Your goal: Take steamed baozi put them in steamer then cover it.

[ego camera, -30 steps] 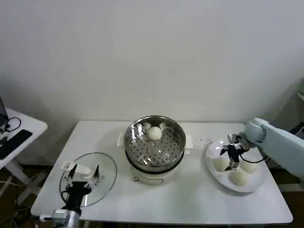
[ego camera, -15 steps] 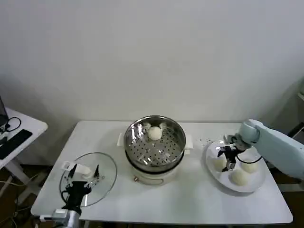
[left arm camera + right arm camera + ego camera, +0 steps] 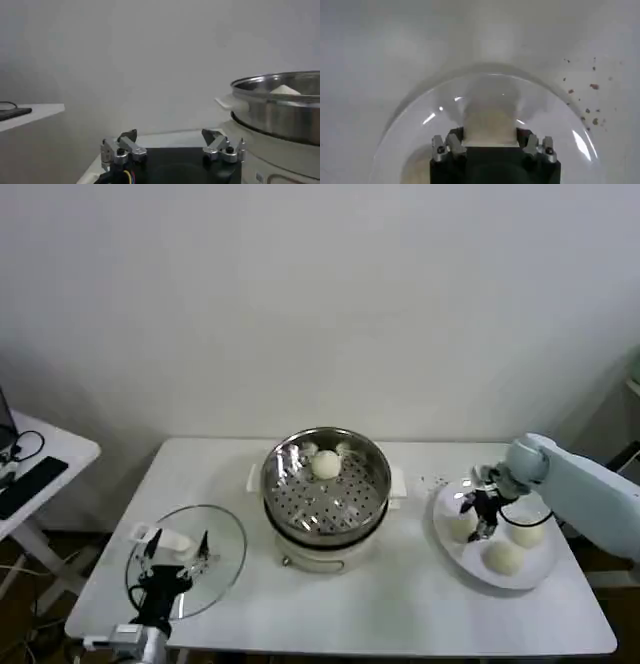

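Steel steamer (image 3: 326, 489) sits mid-table with one baozi (image 3: 326, 465) at its 12 o'clock. Your right gripper (image 3: 481, 516) is down on the plate (image 3: 455, 555) at the steamer's 3 o'clock, spread wide around a bun (image 3: 489, 125). Your left gripper (image 3: 171, 562), fingers apart and empty, hangs over the glass lid (image 3: 222, 536) at 8 o'clock.

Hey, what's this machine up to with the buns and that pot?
It is moving small cream-white dough buns from a flat white plate into the shiny round steel steamer pot, where one bun already sits. Its right pincer is open over the plate, straddling one bun; two more buns lie alongside. The left pincer waits open above the round clear glass lid, which lies on the white table.
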Action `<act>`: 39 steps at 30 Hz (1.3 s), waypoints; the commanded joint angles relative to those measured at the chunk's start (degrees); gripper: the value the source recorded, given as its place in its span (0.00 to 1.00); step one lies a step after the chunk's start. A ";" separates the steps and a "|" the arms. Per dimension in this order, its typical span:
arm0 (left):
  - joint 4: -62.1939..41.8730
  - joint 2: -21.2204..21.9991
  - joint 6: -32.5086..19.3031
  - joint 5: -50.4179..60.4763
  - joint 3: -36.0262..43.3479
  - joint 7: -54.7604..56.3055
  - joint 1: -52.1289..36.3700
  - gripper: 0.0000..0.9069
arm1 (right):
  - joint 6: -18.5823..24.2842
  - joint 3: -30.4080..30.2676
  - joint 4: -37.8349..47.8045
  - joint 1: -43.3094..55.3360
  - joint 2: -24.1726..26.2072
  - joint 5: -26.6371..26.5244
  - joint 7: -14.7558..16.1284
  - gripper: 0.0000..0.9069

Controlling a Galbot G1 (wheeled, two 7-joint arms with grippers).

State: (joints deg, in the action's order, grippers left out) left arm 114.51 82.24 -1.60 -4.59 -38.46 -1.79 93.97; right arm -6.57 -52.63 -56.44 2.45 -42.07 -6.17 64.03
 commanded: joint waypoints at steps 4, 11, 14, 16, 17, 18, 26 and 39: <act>0.81 0.07 0.28 0.18 -0.55 0.09 0.30 1.00 | -5.07 -10.71 -1.77 16.02 0.76 -17.77 -0.30 0.83; 1.79 0.19 0.58 0.57 0.32 0.13 0.26 1.00 | -6.19 -24.35 0.85 33.81 -4.87 -29.75 0.43 0.83; 2.26 0.26 0.67 0.63 0.67 0.12 0.13 1.00 | -6.23 -27.58 2.16 39.00 -8.08 -34.12 0.77 0.83; 2.42 0.23 0.59 0.62 0.75 0.11 0.05 1.00 | -6.33 -30.49 3.67 42.86 -11.27 -38.82 0.83 0.83; 2.46 0.21 0.57 0.57 0.74 0.11 0.05 1.00 | -6.42 -30.80 3.92 43.32 -12.19 -39.56 0.83 0.83; 2.50 0.18 0.50 0.51 0.72 0.11 0.08 1.00 | -6.45 -31.30 4.36 44.06 -13.43 -40.66 0.84 0.83; 3.21 -0.30 0.03 -0.27 0.37 0.44 0.94 1.00 | -8.23 -30.26 4.90 42.36 -23.00 -43.37 -0.77 0.83; 3.71 -0.17 -0.51 -0.72 -0.48 0.46 1.92 1.00 | -9.79 -26.36 4.17 32.09 -34.89 -41.78 -3.73 0.83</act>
State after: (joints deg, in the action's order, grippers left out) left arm 118.11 82.09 -1.85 -5.14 -38.51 -1.29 95.49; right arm -15.45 -79.44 -52.53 38.20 -67.49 -45.86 61.81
